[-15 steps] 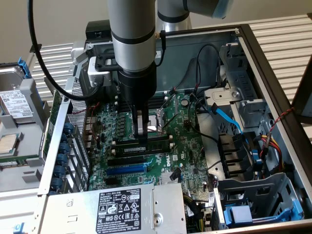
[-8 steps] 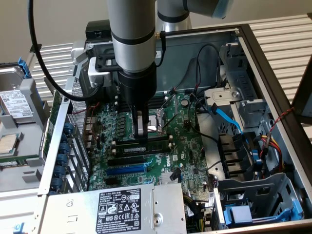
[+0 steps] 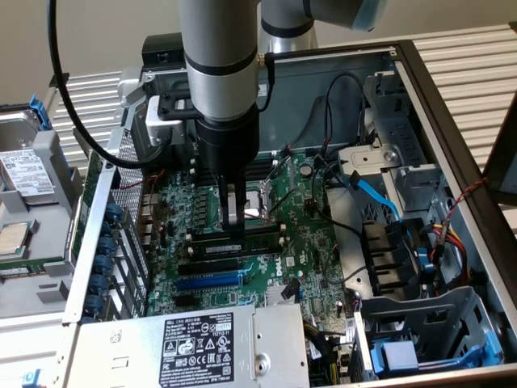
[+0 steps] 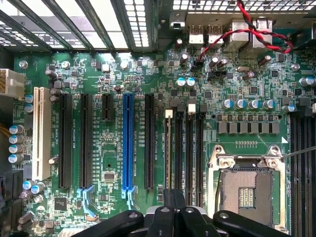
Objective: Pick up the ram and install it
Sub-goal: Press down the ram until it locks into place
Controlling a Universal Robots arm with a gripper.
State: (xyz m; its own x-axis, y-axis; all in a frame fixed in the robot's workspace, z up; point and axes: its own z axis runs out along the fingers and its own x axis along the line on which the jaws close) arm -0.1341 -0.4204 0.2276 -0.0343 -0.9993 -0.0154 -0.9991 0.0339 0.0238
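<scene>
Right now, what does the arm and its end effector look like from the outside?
The arm is a silver-grey tube with a darker grey band, ending in a black cylindrical wrist. A thick black cable loops beside it. The end effector has metallic silver fingers in the exterior view, and black linkages in the wrist view.

Glossy green motherboard [image 4: 113,163], shiny blue plastic slot [image 4: 128,143], bare dull metal case [image 3: 452,121], smooth grey arm [image 3: 220,56].

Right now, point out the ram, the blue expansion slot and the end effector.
ram [image 3: 257,241], exterior view, its dark side face.
blue expansion slot [image 4: 128,143], wrist view, middle of its length.
end effector [image 3: 234,229], exterior view, between its fingertips, at the ram's top edge.
</scene>
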